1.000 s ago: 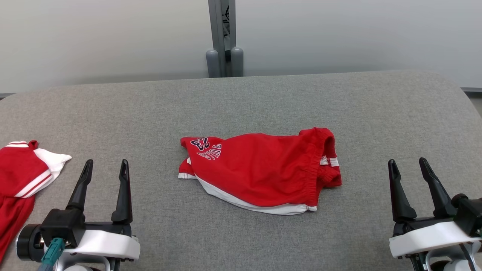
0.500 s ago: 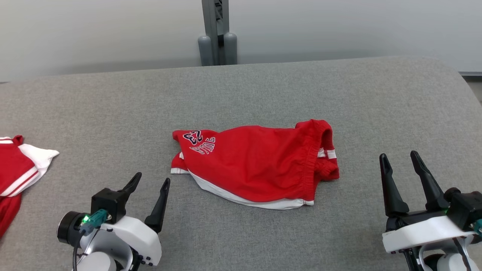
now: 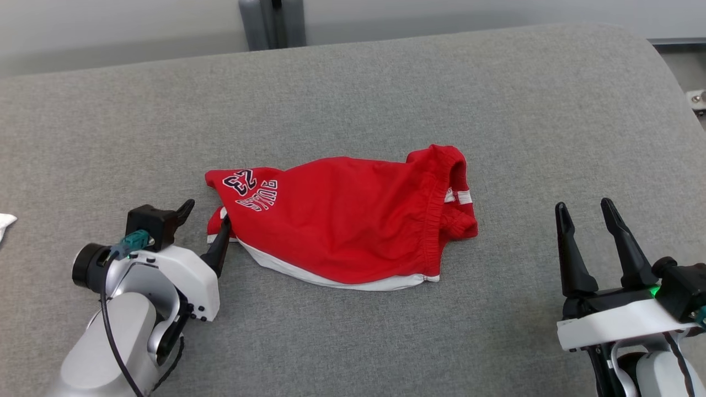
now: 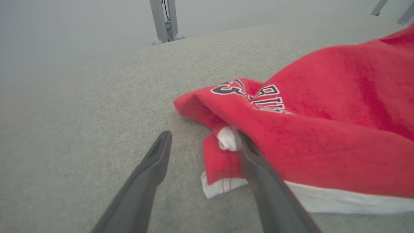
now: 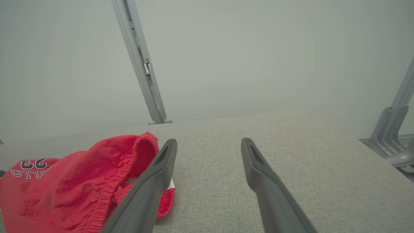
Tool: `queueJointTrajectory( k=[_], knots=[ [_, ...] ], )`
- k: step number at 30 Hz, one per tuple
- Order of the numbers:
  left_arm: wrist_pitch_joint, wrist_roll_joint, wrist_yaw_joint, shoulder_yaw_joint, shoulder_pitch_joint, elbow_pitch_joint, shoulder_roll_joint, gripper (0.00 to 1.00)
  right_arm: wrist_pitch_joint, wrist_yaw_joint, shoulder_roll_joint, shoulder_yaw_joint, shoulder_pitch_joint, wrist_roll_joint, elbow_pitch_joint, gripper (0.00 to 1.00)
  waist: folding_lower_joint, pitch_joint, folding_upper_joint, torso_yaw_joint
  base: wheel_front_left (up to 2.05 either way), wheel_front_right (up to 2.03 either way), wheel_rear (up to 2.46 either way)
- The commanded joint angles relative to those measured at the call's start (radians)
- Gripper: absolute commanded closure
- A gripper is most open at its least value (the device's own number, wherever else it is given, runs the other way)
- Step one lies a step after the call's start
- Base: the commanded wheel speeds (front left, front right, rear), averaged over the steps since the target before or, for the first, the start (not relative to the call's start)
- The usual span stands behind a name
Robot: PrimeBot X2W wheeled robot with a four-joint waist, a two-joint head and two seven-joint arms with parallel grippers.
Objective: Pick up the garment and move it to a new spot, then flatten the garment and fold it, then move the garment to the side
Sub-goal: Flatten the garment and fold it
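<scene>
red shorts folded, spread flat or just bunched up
Bunched up. The red shorts lie rumpled on the grey surface, waistband curled open at one end, a leg hem tucked under at the other.

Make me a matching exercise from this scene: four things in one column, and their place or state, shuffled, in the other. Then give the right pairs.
1. left hand
2. right hand
3. shorts
4. post

A. upright behind the far edge of the table
B. open, one finger against the printed end of the shorts
C. open, well apart from the shorts, on the right
D. crumpled, in the middle of the table

Pairs: 1-B; 2-C; 3-D; 4-A
</scene>
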Motion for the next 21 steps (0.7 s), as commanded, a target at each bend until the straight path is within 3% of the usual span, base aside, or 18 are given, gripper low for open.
queueJointTrajectory(
  k=[1,5,6,8,9,21],
  knots=[
    [0.002,0.002,-0.012,-0.003,-0.02,0.021,0.0,0.0,-0.011,0.002,-0.006,0.0,-0.008,0.007,0.005,0.0,0.0,0.019,0.0,-0.014,0.0,0.0,0.0],
    [0.01,-0.002,-0.041,-0.022,-0.065,0.084,-0.008,0.0,-0.021,0.002,-0.006,0.004,-0.024,0.013,0.016,0.0,0.0,0.039,0.0,-0.023,0.0,0.0,0.0],
    [0.005,0.0,-0.049,-0.027,-0.074,0.094,-0.012,0.1,-0.025,0.002,-0.006,0.004,-0.025,0.015,0.018,0.0,0.0,0.042,0.0,-0.024,0.0,0.0,0.0],
    [-0.009,0.004,-0.059,-0.039,-0.086,0.107,-0.02,0.63,-0.029,0.002,-0.006,0.005,-0.027,0.017,0.022,0.0,0.0,0.047,0.0,-0.025,0.0,0.0,0.0],
    [-0.017,0.005,-0.061,-0.042,-0.091,0.113,-0.022,1.0,-0.031,0.002,-0.006,0.005,-0.031,0.019,0.024,0.0,0.0,0.048,0.0,-0.024,0.0,0.0,0.0],
    [-0.111,-0.016,-0.024,-0.015,-0.06,0.043,-0.021,1.0,-0.046,0.002,-0.006,-0.019,-0.028,0.025,0.045,0.0,0.0,0.024,0.0,0.015,0.0,0.0,0.0]
  ],
)
